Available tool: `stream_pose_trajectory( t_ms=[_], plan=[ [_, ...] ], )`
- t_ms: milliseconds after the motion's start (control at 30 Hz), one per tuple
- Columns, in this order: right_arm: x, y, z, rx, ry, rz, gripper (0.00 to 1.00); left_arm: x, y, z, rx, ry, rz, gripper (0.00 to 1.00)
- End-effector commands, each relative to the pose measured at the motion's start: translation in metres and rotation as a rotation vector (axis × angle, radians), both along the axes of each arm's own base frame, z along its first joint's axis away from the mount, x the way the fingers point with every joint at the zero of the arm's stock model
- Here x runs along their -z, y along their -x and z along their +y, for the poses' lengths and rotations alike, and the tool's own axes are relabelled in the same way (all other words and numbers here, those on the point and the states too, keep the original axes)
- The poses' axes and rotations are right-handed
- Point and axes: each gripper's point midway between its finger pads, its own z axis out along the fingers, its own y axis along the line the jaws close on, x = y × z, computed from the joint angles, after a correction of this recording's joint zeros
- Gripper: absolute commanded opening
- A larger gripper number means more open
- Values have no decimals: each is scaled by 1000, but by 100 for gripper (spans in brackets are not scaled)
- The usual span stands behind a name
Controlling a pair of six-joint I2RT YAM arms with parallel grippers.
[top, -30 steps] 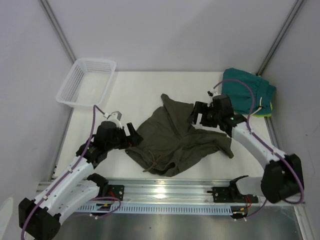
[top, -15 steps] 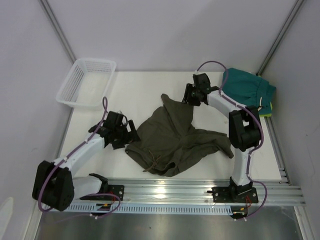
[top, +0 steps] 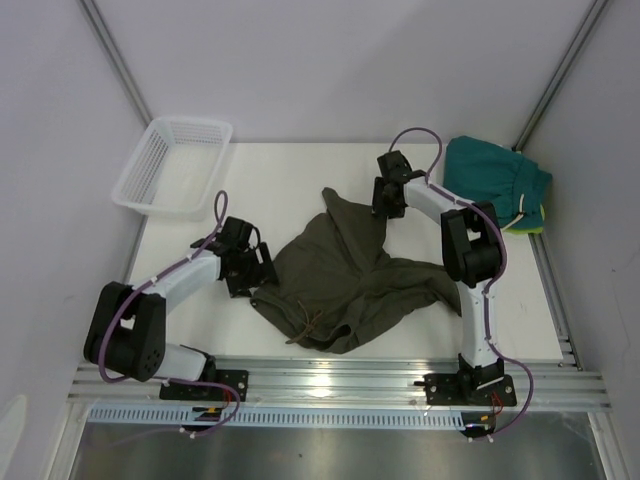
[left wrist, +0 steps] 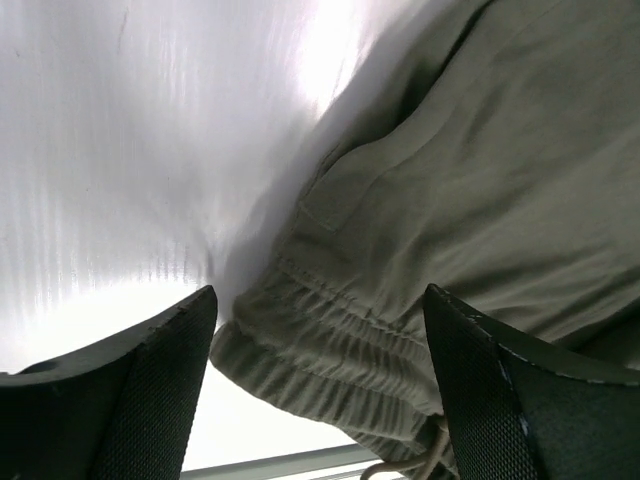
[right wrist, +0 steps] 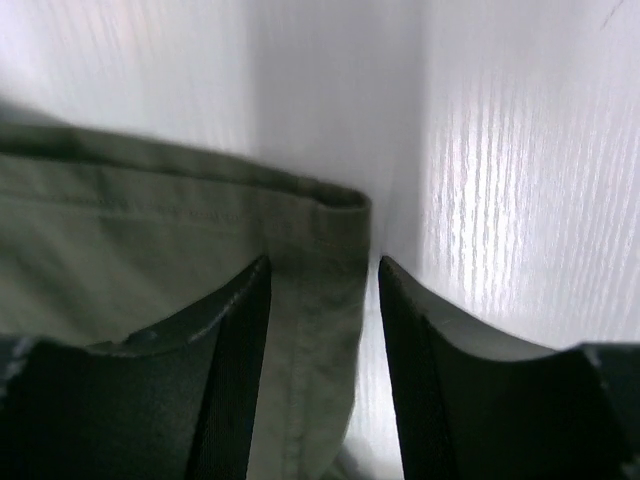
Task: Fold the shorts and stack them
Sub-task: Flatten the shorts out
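The olive-green shorts (top: 350, 275) lie crumpled and spread in the middle of the table, with the drawstring near the front edge. My left gripper (top: 260, 273) is open at the shorts' left waistband corner. In the left wrist view the gathered waistband (left wrist: 330, 340) lies between the wide-apart fingers (left wrist: 120, 390). My right gripper (top: 384, 203) is at the far leg's hem. In the right wrist view the hem corner (right wrist: 320, 300) lies between the fingers (right wrist: 225, 380), which stand apart around it. The folded teal shorts (top: 497, 183) lie at the far right.
A white plastic basket (top: 175, 165) stands at the far left corner. A yellow-green edge (top: 530, 226) shows under the teal pair. A metal rail (top: 340, 385) runs along the near edge. Walls close in on both sides and at the back.
My right gripper has moved from the shorts' right side up to the far leg hem. My left arm has folded lower, with its gripper staying at the waistband corner. The shorts have not moved.
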Motion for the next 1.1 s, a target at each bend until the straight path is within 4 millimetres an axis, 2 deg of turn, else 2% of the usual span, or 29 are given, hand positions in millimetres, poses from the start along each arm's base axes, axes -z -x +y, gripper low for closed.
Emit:
stream_pose_trajectory(
  t_ms=[0, 100, 133, 200, 267, 300, 367, 400, 433, 500, 567, 600, 700, 800, 900, 967, 1000, 1033, 1067],
  plan=[
    [1, -5, -3, -5, 38, -6, 47, 8, 8, 1, 13, 14, 16, 78],
    [3, -3, -3, -13, 43, 4, 44, 19, 18, 2, 16, 13, 53, 71],
    [3, -2, -2, -15, 48, 2, 44, 20, 19, 1, 18, 16, 57, 63],
    [5, -2, -2, -18, 44, 5, 43, 21, 27, 2, 22, 22, 62, 56],
    [7, -1, 1, -29, 33, 11, 39, 19, 32, 4, 23, 23, 51, 54],
    [7, -1, 2, -32, 31, 12, 31, 18, 36, 6, 27, 24, 37, 53],
    [11, -1, 1, -27, 35, 22, 21, 21, 43, 7, 34, 26, 50, 41],
    [12, -1, 0, -19, 33, 25, 13, 23, 45, 7, 37, 24, 63, 22],
    [12, -2, -3, -7, 31, 28, 9, 25, 45, 6, 34, 28, 68, 12],
    [12, -6, -13, 39, 21, 31, 0, 25, 41, 4, 22, 36, 79, 1],
    [10, -8, -26, 85, 11, 39, 0, 23, 35, 0, 13, 56, 74, 1],
    [9, -11, -42, 127, 9, 43, 0, 18, 27, -2, 1, 72, 61, 0],
    [6, -12, -71, 232, -31, 56, 0, 14, 19, -5, -6, 91, 60, 1],
    [7, -9, -90, 292, -49, 71, 0, 14, 12, -3, -23, 110, 65, 1],
    [8, -7, -99, 317, -46, 83, 0, 14, 6, -1, -30, 119, 61, 1],
    [8, -5, -102, 328, -36, 87, 6, 11, 1, -1, -26, 114, 49, 1],
    [7, -6, -101, 319, -44, 82, 39, 11, 1, 0, -24, 112, 51, 1],
    [5, -6, -98, 312, -46, 72, 60, 7, -4, -1, -18, 112, 38, 1],
    [2, -7, -96, 306, -48, 58, 74, 4, -9, -1, -13, 106, 27, 1]
  ],
)
